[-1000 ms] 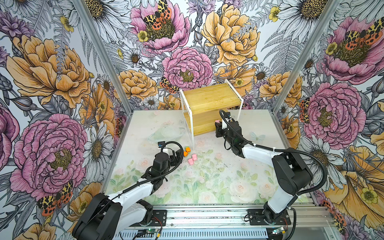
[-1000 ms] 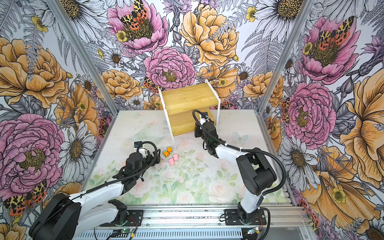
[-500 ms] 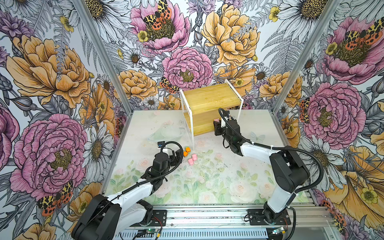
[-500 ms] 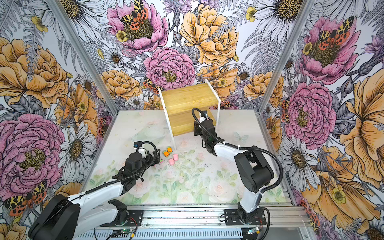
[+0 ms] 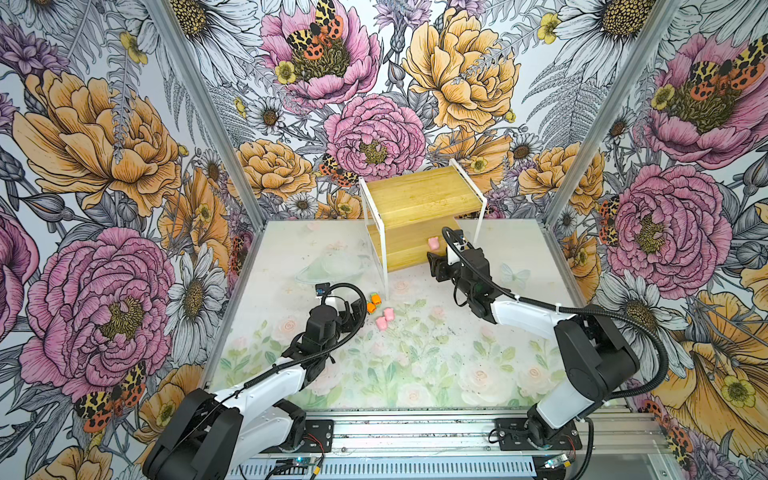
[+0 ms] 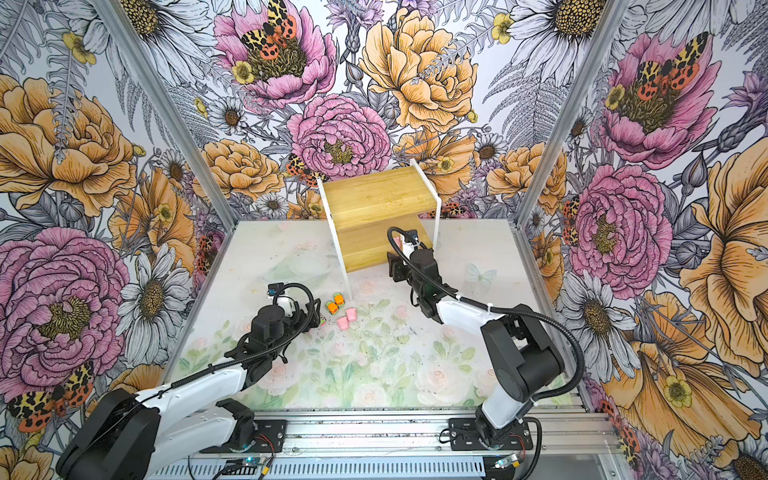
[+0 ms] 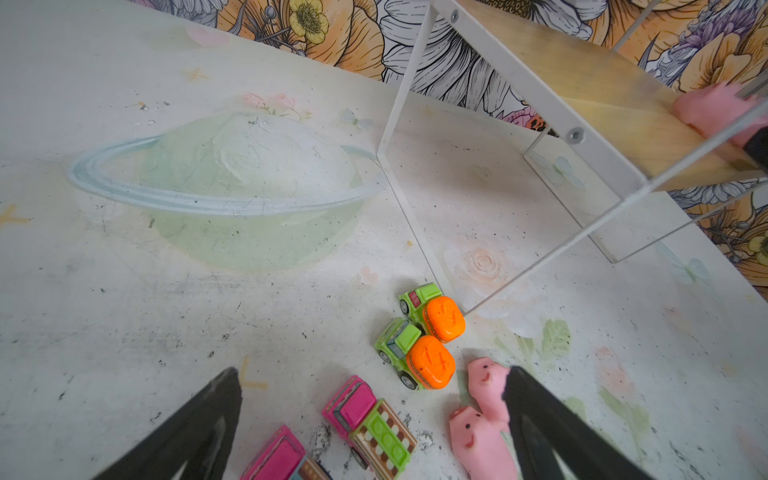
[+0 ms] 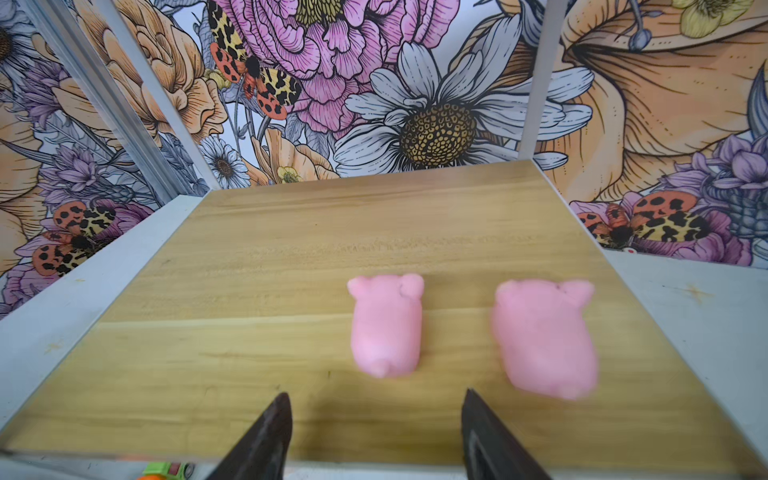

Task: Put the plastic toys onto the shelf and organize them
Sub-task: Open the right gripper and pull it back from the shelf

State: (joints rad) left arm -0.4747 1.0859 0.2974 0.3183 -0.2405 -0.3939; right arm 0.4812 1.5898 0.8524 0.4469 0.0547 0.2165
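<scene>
**Bench** (image 5: 415,374): carries six of the plastic toys, grouped just beside the front left leg of the shelf.

**Shelf** (image 5: 415,199): bamboo boards in a white frame. It looks rigid and needs no handling. Its lower tier holds two pink pigs (image 8: 384,328) (image 8: 544,340), side by side and apart.

**Right tool** (image 8: 376,397): parted and empty, at the front edge of the lower tier, just short of the nearer pig.

**Left tool** (image 7: 372,374): spread fully and empty, low over the bench group. One finger (image 7: 540,415) stands next to a bench pig; contact cannot be confirmed.

**Pink cars** (image 7: 370,419) (image 7: 278,457) and **orange-and-green cars** (image 7: 428,311) (image 7: 415,357): on the bench, the pink pair apart, the other pair touching. Judged to be light, hard, smooth plastic on free wheels, so likely to roll or slip. Grip across the body sides, above the wheels.

**Bench pigs** (image 7: 486,386) (image 7: 478,440): lying together beside the cars. Judged light, soft and matte, so they should yield under pressure. Grip across the flanks at mid-body, using light closure.
</scene>
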